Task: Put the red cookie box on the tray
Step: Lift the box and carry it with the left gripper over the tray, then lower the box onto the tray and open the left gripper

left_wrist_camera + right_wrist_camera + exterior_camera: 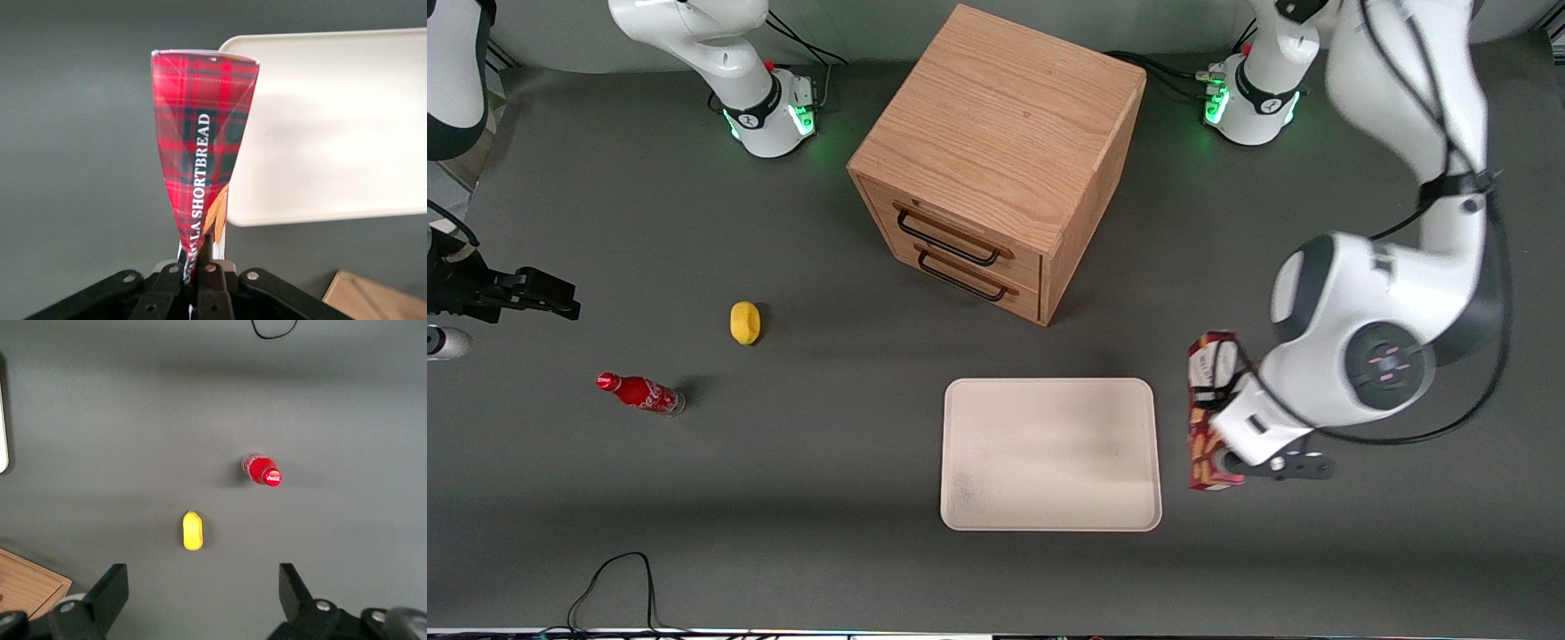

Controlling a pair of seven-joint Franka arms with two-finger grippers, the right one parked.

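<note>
My left gripper (1221, 413) is shut on the red cookie box (1208, 418), a long dark-red tartan carton. The box sticks out lengthwise from the fingers, just beside the edge of the tray (1049, 453) that lies toward the working arm's end. In the left wrist view the gripper (198, 250) pinches one narrow end of the box (200, 133), and the box's free end overlaps a rounded corner of the cream-white tray (333, 120). I cannot tell whether the box touches the table. The tray holds nothing.
A wooden drawer cabinet (996, 133) stands farther from the front camera than the tray. A yellow lemon (745, 322) and a small red soda bottle (640, 393) stand toward the parked arm's end. A black cable (618, 578) lies at the table's near edge.
</note>
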